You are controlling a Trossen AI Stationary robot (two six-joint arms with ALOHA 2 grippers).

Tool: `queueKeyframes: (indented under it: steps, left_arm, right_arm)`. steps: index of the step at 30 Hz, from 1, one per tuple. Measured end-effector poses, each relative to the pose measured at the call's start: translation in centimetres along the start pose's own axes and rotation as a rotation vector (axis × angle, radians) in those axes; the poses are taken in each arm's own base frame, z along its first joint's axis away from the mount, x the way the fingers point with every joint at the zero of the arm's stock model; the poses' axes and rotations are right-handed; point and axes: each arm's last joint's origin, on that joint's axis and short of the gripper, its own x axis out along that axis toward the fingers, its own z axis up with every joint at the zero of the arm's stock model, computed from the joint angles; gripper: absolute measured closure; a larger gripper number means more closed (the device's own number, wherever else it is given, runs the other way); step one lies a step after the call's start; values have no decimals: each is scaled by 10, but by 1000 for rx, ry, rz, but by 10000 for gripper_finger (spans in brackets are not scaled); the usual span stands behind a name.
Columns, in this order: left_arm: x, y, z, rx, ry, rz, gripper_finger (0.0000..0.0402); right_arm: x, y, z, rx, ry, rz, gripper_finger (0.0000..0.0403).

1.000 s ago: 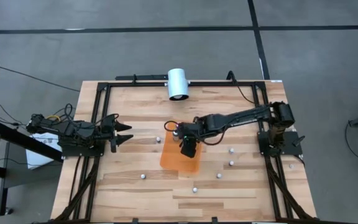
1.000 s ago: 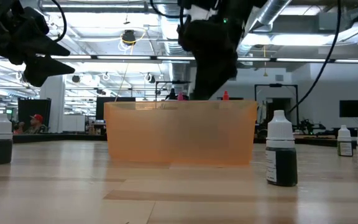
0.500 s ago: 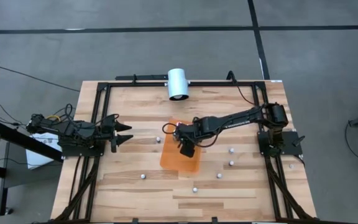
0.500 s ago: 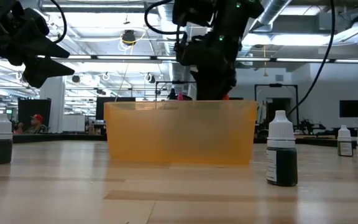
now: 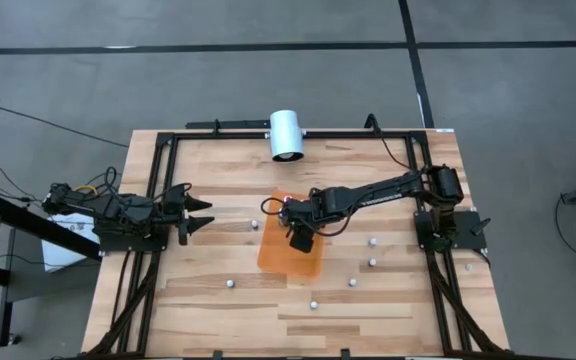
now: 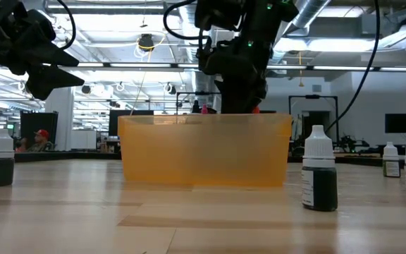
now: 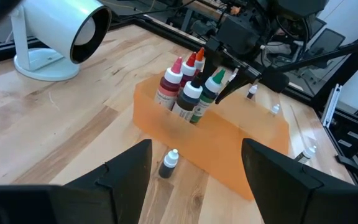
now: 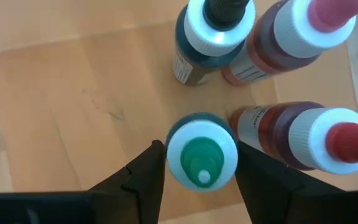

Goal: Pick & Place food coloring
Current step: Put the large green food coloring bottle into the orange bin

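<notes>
Food coloring bottles (image 7: 188, 87), small, with white collars and coloured tips, were found in two groups. Several stood upright and close together at one end of an orange tray (image 5: 278, 262) in the middle of the counter (image 5: 198, 270); red, pink, dark and green tips were counted among them. One green-tipped bottle (image 8: 202, 158) stood on the tray floor just beside two red ones, directly within the right tool (image 8: 200, 163), which hung over the tray pointing down. Whether that tool was grasping the bottle or had released it could not be told. Loose bottles stood singly on the bare wood: one (image 5: 254, 224) just beside the tray on the left arm's side, one (image 5: 230, 283) well apart nearer the front edge, and four (image 5: 372, 262) scattered on the right arm's side. Left tool (image 5: 204, 214) waited at the counter's left edge, released and grasping nothing. White cylinder (image 5: 287, 135) lay at the back edge.
</notes>
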Motion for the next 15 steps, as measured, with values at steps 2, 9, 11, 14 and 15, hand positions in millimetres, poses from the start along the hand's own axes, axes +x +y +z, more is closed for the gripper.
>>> queueKeyframes:
  steps: [2, 9, 11, 14, 15]
  left_arm:
    - [0, 0, 0, 0, 0, 0, 161]
    - [0, 0, 0, 0, 0, 0, 161]
    - [0, 0, 0, 0, 0, 0, 161]
    - [0, 0, 0, 0, 0, 0, 161]
    - [0, 0, 0, 0, 0, 0, 161]
  right_arm:
    - [0, 0, 0, 0, 1, 2, 215]
    - [0, 0, -1, -1, 17, 12, 179]
    - [0, 0, -2, -1, 23, 20, 172]
    - [-2, 0, -2, -10, 39, 22, 168]
    - [-4, 0, 0, -11, 44, 21, 168]
